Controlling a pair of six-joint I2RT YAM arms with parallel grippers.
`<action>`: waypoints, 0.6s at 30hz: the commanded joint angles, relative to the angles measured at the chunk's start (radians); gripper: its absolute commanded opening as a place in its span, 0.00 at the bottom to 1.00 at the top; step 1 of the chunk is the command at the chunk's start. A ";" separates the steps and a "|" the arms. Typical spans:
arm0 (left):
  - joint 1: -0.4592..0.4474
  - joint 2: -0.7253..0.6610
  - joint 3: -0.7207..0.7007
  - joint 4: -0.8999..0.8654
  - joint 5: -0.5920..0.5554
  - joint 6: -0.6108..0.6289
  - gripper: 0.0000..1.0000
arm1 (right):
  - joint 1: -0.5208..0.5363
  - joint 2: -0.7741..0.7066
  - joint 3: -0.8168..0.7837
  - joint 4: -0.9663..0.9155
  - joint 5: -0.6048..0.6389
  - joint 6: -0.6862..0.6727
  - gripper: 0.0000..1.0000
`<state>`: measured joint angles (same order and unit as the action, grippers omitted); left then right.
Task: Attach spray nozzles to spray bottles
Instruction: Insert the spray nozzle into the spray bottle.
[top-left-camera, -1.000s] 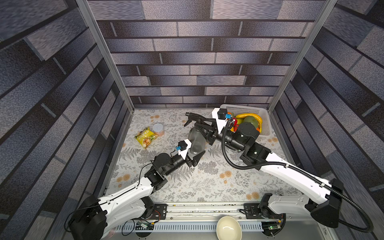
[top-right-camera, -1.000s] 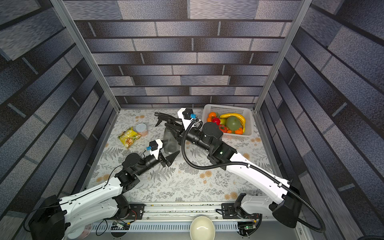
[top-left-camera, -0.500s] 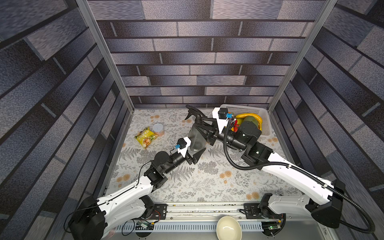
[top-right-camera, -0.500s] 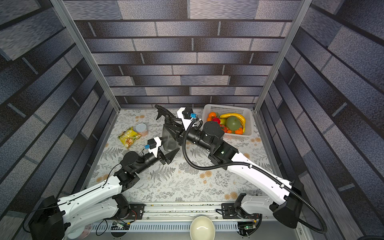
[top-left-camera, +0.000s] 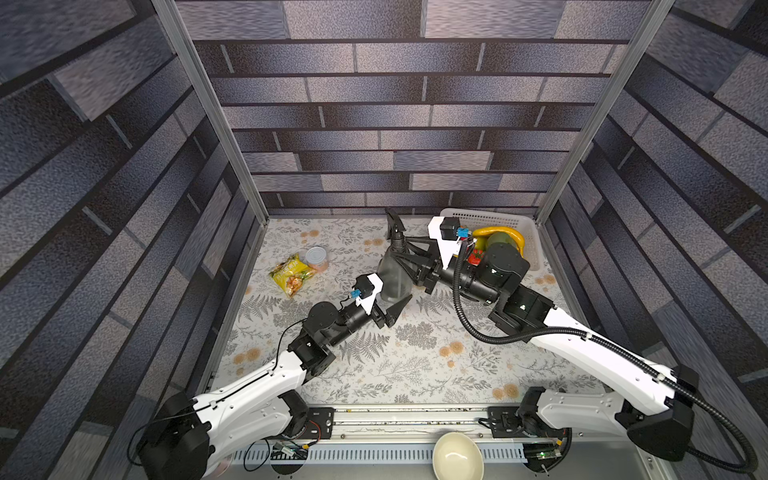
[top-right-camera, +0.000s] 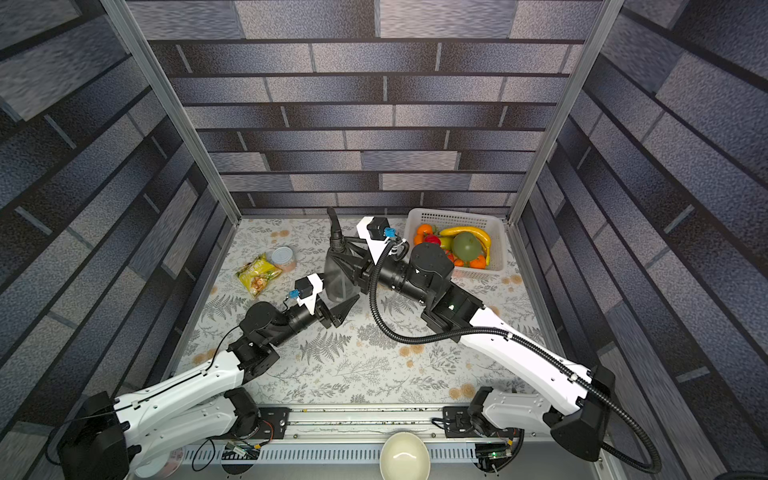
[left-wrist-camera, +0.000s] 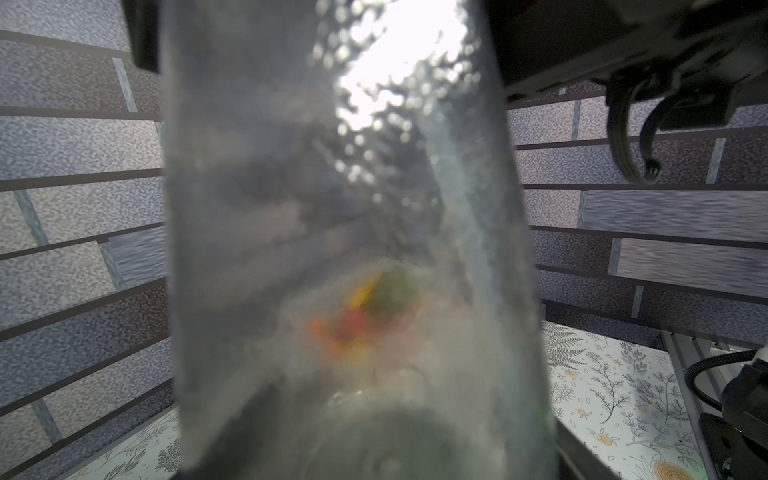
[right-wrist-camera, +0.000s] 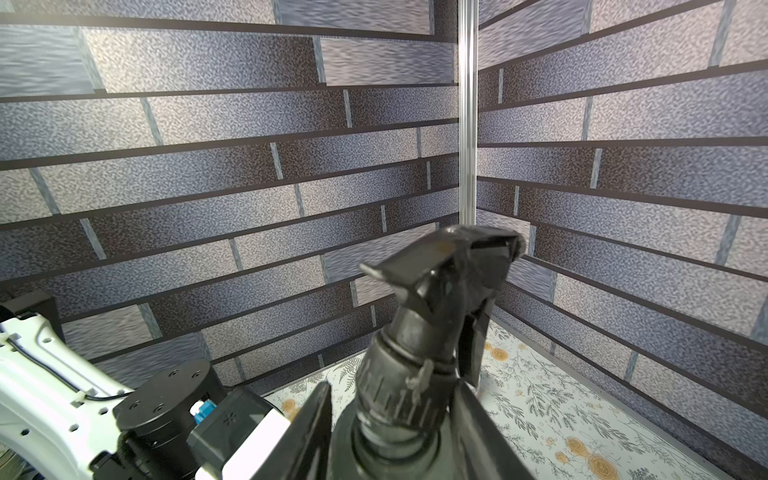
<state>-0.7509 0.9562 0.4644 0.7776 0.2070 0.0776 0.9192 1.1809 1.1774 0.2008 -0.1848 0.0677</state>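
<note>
Where the left jaws clamp, the spray bottle (left-wrist-camera: 332, 249) blurs.

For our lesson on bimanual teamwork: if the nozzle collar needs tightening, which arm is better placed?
Right, probably. The right gripper has its jaws either side of the spray nozzle collar; the left gripper clamps the spray bottle body, steadying it.

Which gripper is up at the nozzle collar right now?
The right gripper: its fingers flank the black spray nozzle at its collar, on the neck. The left gripper instead grips the grey spray bottle low on its body.
</note>
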 joint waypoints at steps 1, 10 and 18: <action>0.008 -0.030 0.056 0.061 -0.020 0.020 0.75 | 0.019 -0.017 -0.037 -0.089 -0.031 -0.001 0.47; 0.009 -0.006 0.045 0.072 -0.053 0.053 0.75 | 0.018 -0.092 -0.044 -0.184 -0.011 0.039 0.61; 0.013 0.023 0.034 0.099 -0.090 0.107 0.75 | 0.018 -0.065 0.134 -0.490 0.065 0.139 0.63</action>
<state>-0.7441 0.9730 0.4686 0.8227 0.1474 0.1402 0.9302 1.1072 1.2140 -0.1261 -0.1535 0.1520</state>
